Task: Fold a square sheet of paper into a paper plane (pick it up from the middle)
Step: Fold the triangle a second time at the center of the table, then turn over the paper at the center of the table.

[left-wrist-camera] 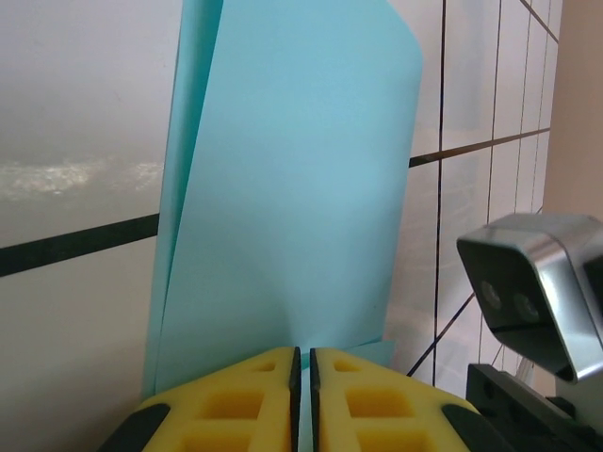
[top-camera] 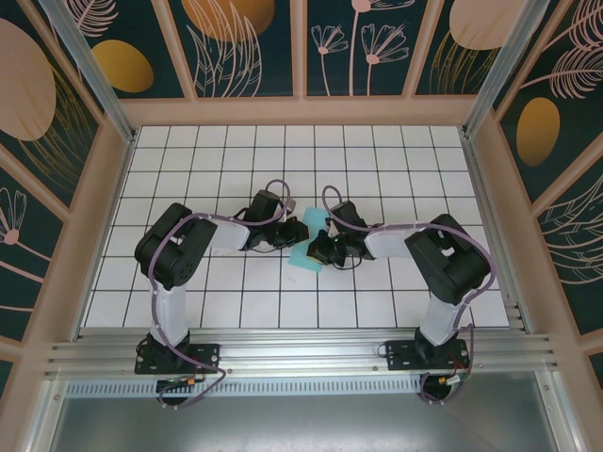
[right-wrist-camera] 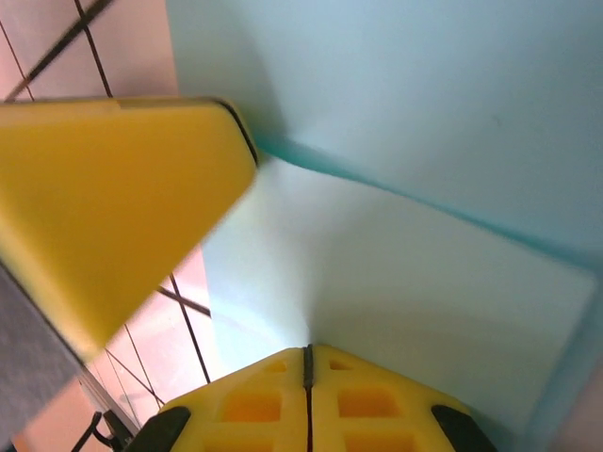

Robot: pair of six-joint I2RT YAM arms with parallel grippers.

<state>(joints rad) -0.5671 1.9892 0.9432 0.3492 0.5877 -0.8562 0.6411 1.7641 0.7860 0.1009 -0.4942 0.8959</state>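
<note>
One cyan sheet (top-camera: 301, 254) sits between two tools at mid-desk (top-camera: 377, 292). The left tool (left-wrist-camera: 302, 363) holds down the sheet's near edge, fingers (left-wrist-camera: 236, 405) nearly closed on top of it; the sheet lies folded straight ahead. The right tool (right-wrist-camera: 307, 356) also presses on the sheet, which spreads ahead; one yellow finger (right-wrist-camera: 104, 217) of the left tool shows to its upper left

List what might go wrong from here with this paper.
1. Both the left gripper and right gripper press on one paper; pulling apart might tear it.
2. The paper bows loosely rather than lying flat, so a crease may land crooked.
3. The grippers sit very close together and might collide.
</note>
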